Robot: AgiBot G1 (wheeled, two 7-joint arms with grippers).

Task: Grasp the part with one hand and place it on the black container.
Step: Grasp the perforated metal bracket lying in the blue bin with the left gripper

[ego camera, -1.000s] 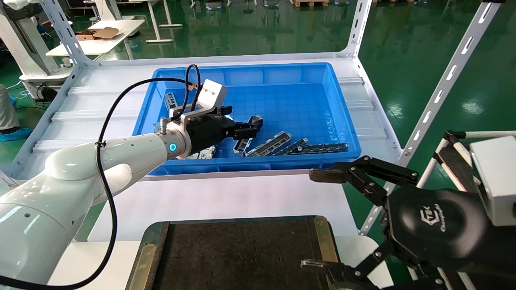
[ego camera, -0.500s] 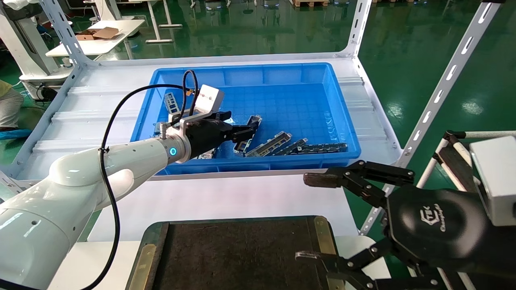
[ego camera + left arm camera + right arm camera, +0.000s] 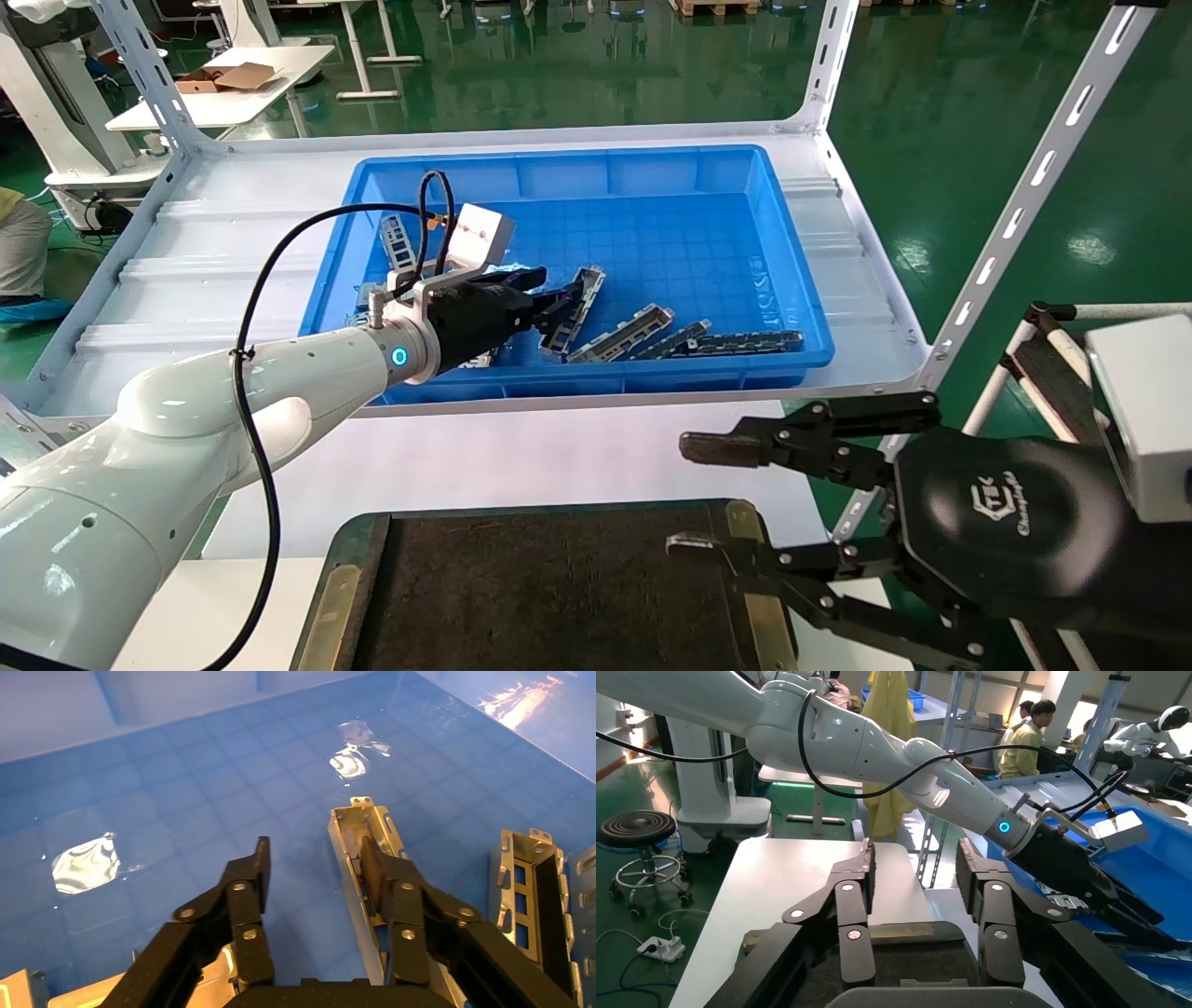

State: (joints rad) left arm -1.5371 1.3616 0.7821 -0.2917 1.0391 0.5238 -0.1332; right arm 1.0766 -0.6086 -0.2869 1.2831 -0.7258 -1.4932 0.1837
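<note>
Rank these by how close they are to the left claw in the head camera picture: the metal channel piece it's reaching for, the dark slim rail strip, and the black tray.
1. The part: right at the left gripper, inside the blue bin.
2. The dark rail strip: lying farther toward the robot's right, along the bin's near wall.
3. The black container: outside the bin, closest to the robot's body.

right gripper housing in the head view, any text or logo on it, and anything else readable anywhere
A logo and one line of script stand on the right gripper housing; both are too small to read for certain.
The left gripper, part and black container bear no text.
</note>
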